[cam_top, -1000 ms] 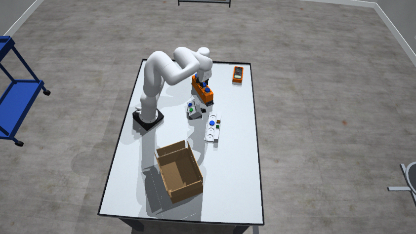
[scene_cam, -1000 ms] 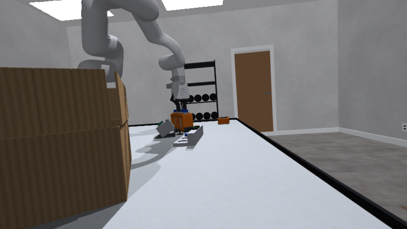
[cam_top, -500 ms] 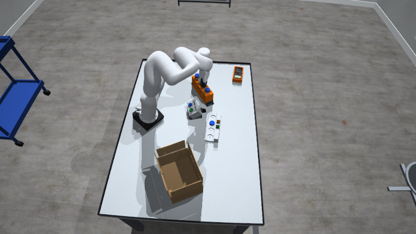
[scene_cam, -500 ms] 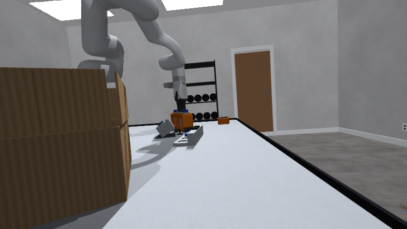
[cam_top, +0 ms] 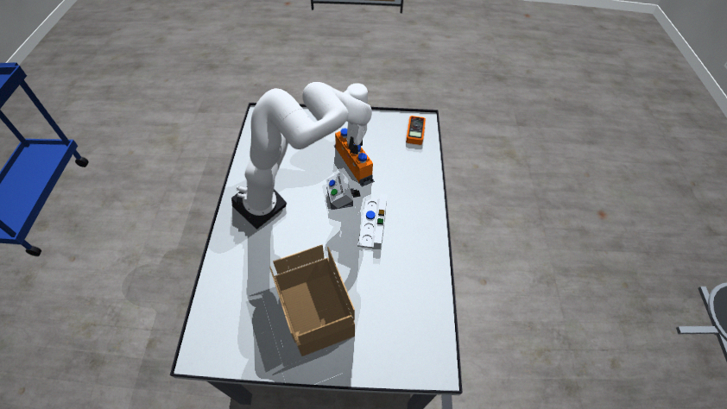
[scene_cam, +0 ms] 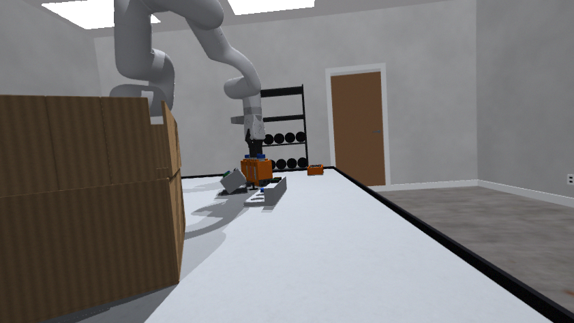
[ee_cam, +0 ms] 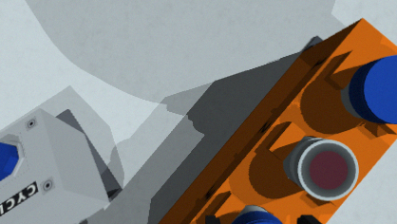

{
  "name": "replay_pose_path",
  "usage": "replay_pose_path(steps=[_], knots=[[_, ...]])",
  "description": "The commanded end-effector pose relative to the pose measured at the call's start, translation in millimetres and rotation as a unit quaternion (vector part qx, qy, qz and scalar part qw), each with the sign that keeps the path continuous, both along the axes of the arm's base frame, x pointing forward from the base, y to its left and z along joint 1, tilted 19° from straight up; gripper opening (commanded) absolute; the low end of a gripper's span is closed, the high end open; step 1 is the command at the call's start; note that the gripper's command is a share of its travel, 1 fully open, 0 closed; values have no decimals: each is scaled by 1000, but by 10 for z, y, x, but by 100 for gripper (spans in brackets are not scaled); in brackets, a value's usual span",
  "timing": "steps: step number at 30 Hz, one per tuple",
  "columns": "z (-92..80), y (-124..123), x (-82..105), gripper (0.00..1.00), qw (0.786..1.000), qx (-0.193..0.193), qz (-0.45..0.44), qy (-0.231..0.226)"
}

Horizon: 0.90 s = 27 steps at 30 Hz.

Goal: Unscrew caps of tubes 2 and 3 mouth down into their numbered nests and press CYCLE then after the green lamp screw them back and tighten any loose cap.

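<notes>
Scanning across the counter, we pass the key box (cam_top: 338,191) near its middle. Next comes the orange rack (cam_top: 367,170) toward the far edge. There the claw (cam_top: 357,146) sits slack around the third tube's cap (ee_cam: 258,219), gripping nothing. Lifting now would leave the cap behind, and a crooked regrip could knock the open tube (ee_cam: 304,163) just beside it. The tray (cam_top: 363,242) lies to the right.

Only one marking reads: black-backed white letters "CYC", cut off by the frame edge, on the grey key housing (ee_cam: 43,166) at 8 o'clock in the wrist view, just below the blue key (ee_cam: 7,158).
</notes>
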<state>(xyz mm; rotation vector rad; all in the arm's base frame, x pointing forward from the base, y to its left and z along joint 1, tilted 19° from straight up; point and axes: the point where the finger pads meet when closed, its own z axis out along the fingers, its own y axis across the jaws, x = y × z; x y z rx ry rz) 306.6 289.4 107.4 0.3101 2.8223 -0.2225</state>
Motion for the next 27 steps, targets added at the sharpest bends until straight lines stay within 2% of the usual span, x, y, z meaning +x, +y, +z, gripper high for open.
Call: replay_pose_path(steps=[1,7,13,20,21,27], knots=[[14,17,5,46,992,35,-119,-26],[14,17,4,46,955,82,-279,-56],[14,17,5,46,890,125,-430,-85],[14,17,5,46,885,127,-439,-87],[14,17,5,0,885,127,-439,-87],[14,17,5,0,885,127,-439,-87]])
